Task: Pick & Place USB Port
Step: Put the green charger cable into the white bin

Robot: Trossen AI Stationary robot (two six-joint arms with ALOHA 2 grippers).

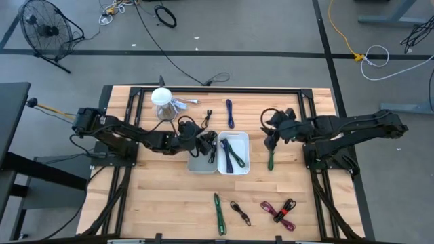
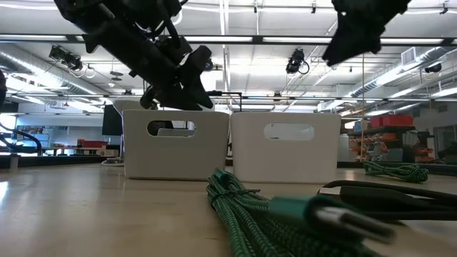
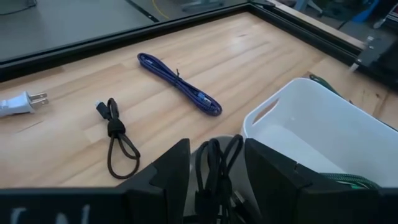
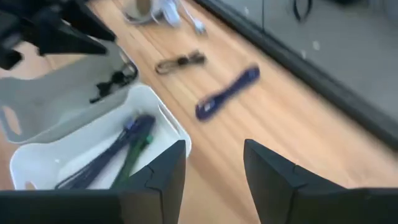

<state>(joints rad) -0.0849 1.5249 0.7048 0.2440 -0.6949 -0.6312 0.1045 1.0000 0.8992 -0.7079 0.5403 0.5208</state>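
Black cable (image 3: 217,171) sits between the spread fingers of our left gripper (image 1: 203,144) over the grey bin (image 1: 198,165), while our right gripper (image 1: 271,140) hovers open and empty above the green cable (image 1: 270,160) on the table (image 1: 169,193).

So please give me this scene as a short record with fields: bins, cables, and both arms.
bins: grey bin beside white bin, mid-table
white bin contents: blue and green cables
left gripper: over the grey bin, fingers open, black cable between them
right gripper: right of the white bin, fingers open, empty
loose cables: purple cable, green cable
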